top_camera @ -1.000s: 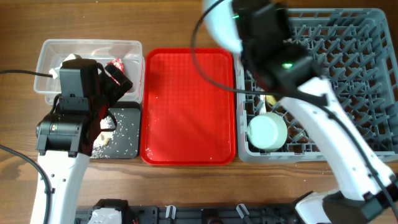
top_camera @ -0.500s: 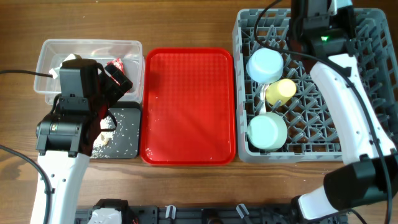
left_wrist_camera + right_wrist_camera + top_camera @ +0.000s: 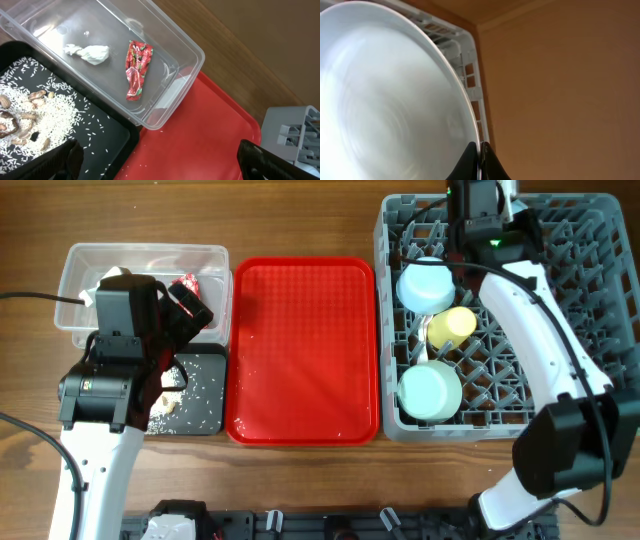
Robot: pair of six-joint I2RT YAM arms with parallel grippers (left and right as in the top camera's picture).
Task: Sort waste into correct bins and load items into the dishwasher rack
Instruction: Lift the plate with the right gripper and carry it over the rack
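a: start from above. what's laid out?

b: the dishwasher rack (image 3: 600, 330) on the right holds a pale blue-white bowl (image 3: 425, 285), a yellow cup (image 3: 455, 327) just beside it, and a pale green bowl (image 3: 430, 392) nearer the front edge. the red serving tray (image 3: 300, 350) sits between the rack and the two bins, with the clear tub (image 3: 145, 252) at the back and the black tray (image 3: 205, 405) in front of it. the left gripper (image 3: 183, 320) hangs over the line where the bins meet. the right arm (image 3: 540, 320) reaches to the rack's far side, but its fingertips are hidden under the wrist from here.

a: and the left wrist camera?

b: it shows what the left arm covers from above. the red snack wrapper (image 3: 136, 70) and the tissue wad (image 3: 92, 52) lie apart on the tub floor. rice scraps (image 3: 50, 107) with brown bits (image 3: 20, 122) are scattered in the black tray. the left fingers (image 3: 270, 162) stand spread wide at the bottom corners of the view, with nothing between them.

a: right wrist?

b: only here does the light blue plate (image 3: 385, 100) show clearly. it's seen very close and fills most of the view. the right gripper (image 3: 479, 157) is pressed together on its rim, pinching it. a pale corner of the rack shows just behind the plate's edge.
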